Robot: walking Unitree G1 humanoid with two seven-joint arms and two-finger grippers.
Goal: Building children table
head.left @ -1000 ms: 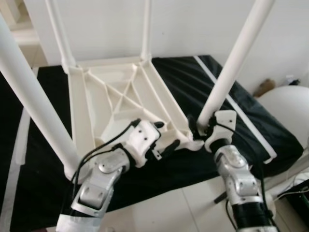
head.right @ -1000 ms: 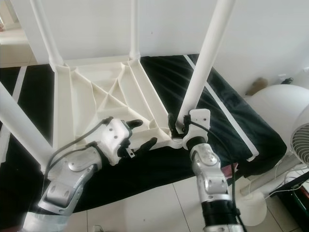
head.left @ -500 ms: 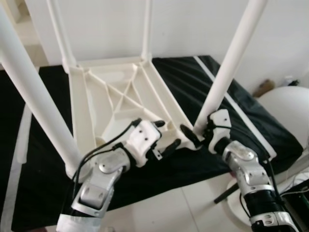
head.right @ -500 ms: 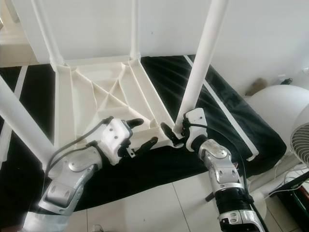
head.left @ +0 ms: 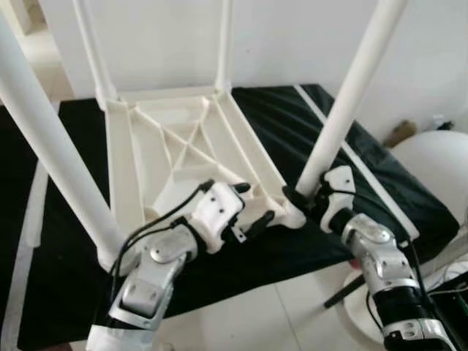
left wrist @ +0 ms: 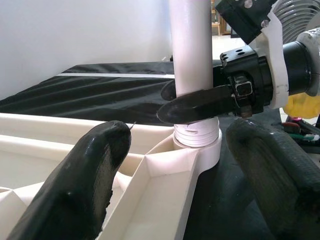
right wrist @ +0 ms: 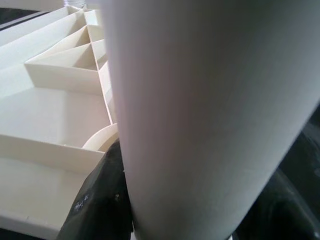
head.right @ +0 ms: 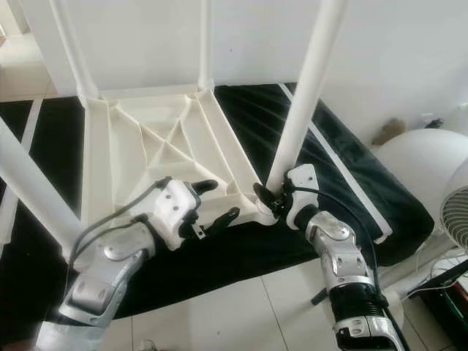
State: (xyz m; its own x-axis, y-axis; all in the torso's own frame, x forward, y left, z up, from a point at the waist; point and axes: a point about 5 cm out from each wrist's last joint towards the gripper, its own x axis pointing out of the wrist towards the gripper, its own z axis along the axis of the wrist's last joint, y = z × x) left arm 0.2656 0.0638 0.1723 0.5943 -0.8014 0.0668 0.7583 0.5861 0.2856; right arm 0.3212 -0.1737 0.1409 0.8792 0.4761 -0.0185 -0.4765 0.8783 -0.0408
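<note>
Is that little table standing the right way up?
No, the table lies upside down: its ribbed underside faces up and its legs point upward.

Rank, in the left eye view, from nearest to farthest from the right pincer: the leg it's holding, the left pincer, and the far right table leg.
1. Leg it's holding, within the right pincer.
2. Left pincer, just to its left.
3. Far right table leg, by the back wall.

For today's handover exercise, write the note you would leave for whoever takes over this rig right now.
Right gripper: fingers closed around the base of the near-right leg, just above its corner socket.
Left gripper: open, at the near edge of the upturned tabletop, holding nothing.
The tabletop lies underside up on the black cover.
So far: four legs stand in the corners.
Left: threads show above the socket, so that leg probably needs tightening; then turn the table over.
</note>
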